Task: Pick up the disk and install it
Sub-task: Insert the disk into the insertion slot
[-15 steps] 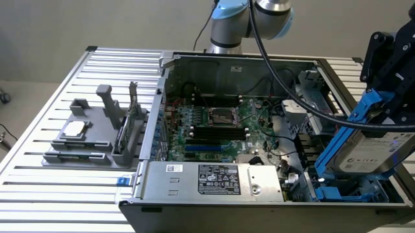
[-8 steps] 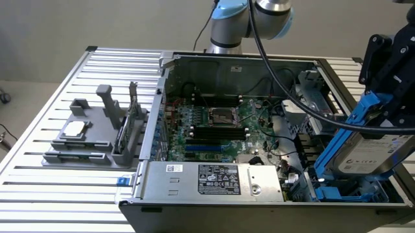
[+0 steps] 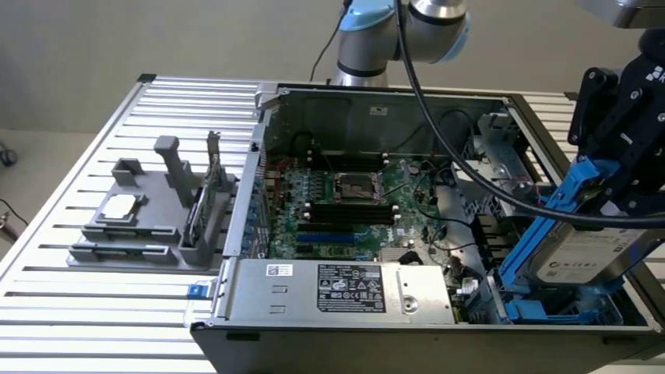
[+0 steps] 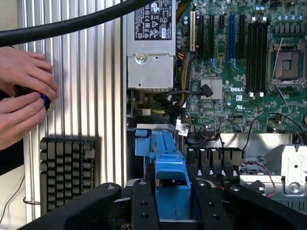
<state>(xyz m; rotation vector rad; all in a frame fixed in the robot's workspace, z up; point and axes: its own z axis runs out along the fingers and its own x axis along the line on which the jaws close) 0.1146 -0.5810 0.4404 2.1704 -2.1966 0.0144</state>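
Standing on the ribbed silver metal table (image 3: 62, 234), the open grey computer case (image 3: 385, 92) has its drive bay (image 3: 550, 315) at the exterior view's right. Tilted over that bay hangs the silver-grey disk (image 3: 584, 253) in its blue plastic carrier (image 3: 546, 224), the black claw (image 4: 173, 189) clamped on the carrier's sides. Seating it well, I reckon, means squaring the carrier with the bay's rails.

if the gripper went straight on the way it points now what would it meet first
Probably the blue drive bay in a corner of the computer case: the gripper holds the disk tilted just above it, though depth is unclear.
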